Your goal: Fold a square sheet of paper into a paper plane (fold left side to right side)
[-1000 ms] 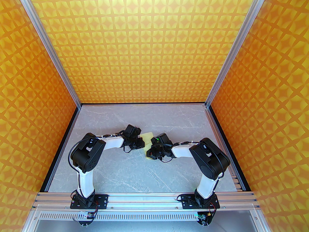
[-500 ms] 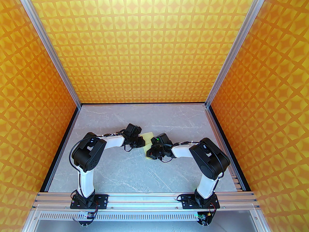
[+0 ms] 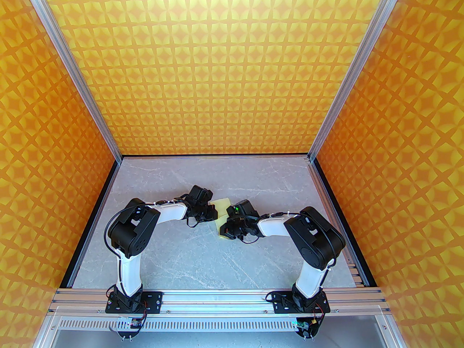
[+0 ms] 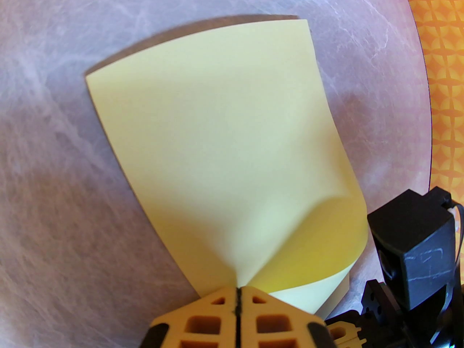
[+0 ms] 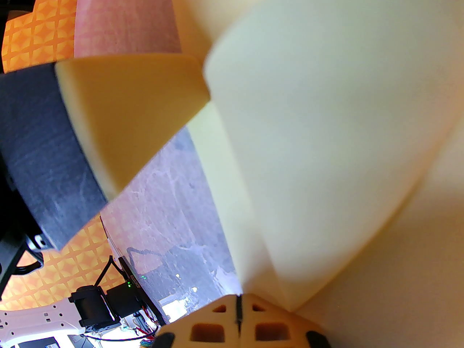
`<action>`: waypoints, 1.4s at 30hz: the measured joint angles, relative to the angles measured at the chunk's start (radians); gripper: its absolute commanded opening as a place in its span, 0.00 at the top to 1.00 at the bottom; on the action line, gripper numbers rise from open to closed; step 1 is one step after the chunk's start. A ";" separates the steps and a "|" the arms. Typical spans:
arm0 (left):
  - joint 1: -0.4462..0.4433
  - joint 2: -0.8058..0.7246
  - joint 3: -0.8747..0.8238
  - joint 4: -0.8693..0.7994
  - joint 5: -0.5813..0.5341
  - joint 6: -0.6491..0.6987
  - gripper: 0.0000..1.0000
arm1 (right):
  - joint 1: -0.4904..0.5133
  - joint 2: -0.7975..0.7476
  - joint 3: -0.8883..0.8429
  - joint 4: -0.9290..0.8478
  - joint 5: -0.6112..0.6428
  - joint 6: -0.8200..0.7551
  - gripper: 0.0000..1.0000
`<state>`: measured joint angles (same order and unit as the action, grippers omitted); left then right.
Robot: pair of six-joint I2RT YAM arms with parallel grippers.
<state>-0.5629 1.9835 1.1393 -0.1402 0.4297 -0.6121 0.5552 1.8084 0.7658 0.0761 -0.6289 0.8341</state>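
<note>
lying pale yellow near the middle of the table, between the two wrists, the square sheet of paper rests mostly flat at its far end, while the part nearest the fingers is lifted and rolls over itself in a soft curl with no crease pressed in (the fold of the left side onto the right looks barely begun, as i judge it). it should handle as very light, thin and limp: it will likely bend under its own curl, slide easily on the smooth surface, and wrinkle or tear if the two grips pull against each other. the best hold seems to be a shallow pinch at an edge or corner, leaving the middle free to roll and then be pressed down. the left gripper has its jaws closed tight on the lifted edge, the paper fanning out from the seam between them. the right gripper is likewise closed, with a pinched ridge of the sheet running out of its fingertips and one finger of the other arm close beside it. around them lies the grey marbled table, ringed by orange patterned walls. set against the earlier top views, almost nothing differs: both arms and the sheet sit where they were, the left wrist shifted at most very slightly.
</note>
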 measured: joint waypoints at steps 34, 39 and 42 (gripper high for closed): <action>-0.001 0.000 0.000 -0.002 -0.001 0.019 0.94 | -0.089 0.086 0.273 -0.276 0.137 -0.107 1.00; -0.002 0.001 0.000 -0.001 -0.001 0.019 0.95 | -0.097 0.097 0.273 -0.282 0.143 -0.124 1.00; -0.005 0.002 0.001 0.000 -0.001 0.019 0.94 | -0.099 0.097 0.269 -0.277 0.142 -0.129 1.00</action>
<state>-0.5682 1.9850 1.1400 -0.1406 0.4290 -0.5926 0.4564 1.9057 1.0351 -0.2005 -0.4870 0.7048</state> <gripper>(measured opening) 0.057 0.031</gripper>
